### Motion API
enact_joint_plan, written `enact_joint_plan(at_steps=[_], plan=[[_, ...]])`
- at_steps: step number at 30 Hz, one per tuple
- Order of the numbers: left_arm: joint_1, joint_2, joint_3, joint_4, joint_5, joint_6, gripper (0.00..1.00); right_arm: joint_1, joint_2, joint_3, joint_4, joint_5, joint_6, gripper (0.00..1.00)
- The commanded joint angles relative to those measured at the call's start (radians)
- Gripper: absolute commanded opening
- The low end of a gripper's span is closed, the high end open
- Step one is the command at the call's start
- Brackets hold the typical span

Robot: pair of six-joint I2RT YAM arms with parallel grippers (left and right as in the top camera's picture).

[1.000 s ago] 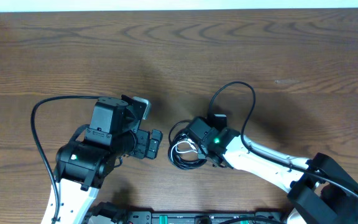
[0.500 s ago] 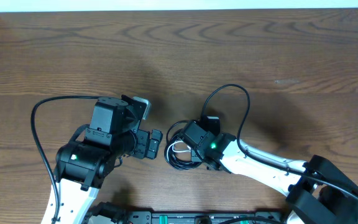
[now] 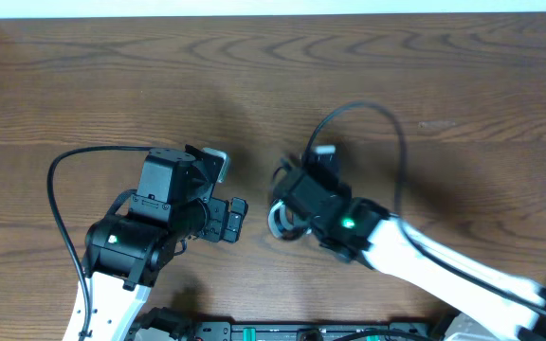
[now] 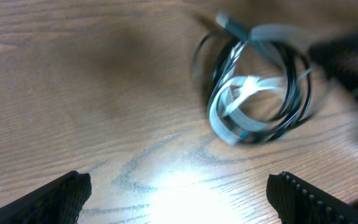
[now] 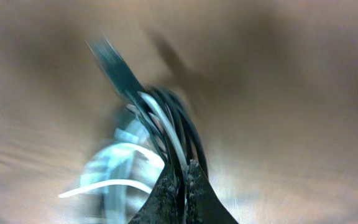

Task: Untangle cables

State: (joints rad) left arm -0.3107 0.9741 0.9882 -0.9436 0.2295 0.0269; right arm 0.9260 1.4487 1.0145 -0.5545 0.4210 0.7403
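Right gripper (image 5: 184,179) tight on tangled cables (image 4: 247,84); left gripper (image 4: 179,188) wide apart

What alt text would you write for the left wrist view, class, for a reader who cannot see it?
A tangled loop of black and white cables, slightly motion-blurred, shows against a brown wooden table in the upper right. The left gripper is open, its two dark fingertips showing at the bottom corners.
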Motion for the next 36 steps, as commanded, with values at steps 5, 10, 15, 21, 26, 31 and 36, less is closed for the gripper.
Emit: enact_joint_plan(at_steps=[5, 10, 15, 21, 26, 31, 36], plan=[[-0.004, -0.002, 0.024, -0.005, 0.052, 0.003, 0.96, -0.011, -0.230, 0.058, 0.001, 0.227, -0.111, 0.01], [-0.005, 0.018, 0.024, -0.005, 0.129, 0.007, 0.96, -0.008, -0.260, 0.058, -0.004, 0.224, -0.111, 0.01], [-0.005, 0.048, 0.024, -0.006, 0.130, 0.006, 0.96, -0.009, -0.259, 0.058, -0.039, 0.248, -0.121, 0.01], [-0.005, 0.054, 0.024, 0.018, 0.194, 0.029, 0.96, -0.039, -0.228, 0.034, -0.206, 0.313, 0.056, 0.09], [-0.005, 0.054, 0.024, 0.029, 0.193, 0.030, 0.96, -0.137, -0.153, -0.047, -0.230, 0.173, 0.098, 0.27], [-0.005, 0.055, 0.024, 0.029, 0.178, 0.030, 0.96, -0.215, -0.055, -0.066, -0.214, 0.093, -0.050, 0.46], [-0.005, 0.055, 0.024, 0.020, 0.178, 0.029, 0.96, -0.302, 0.021, -0.067, -0.212, 0.098, 0.095, 0.38]])
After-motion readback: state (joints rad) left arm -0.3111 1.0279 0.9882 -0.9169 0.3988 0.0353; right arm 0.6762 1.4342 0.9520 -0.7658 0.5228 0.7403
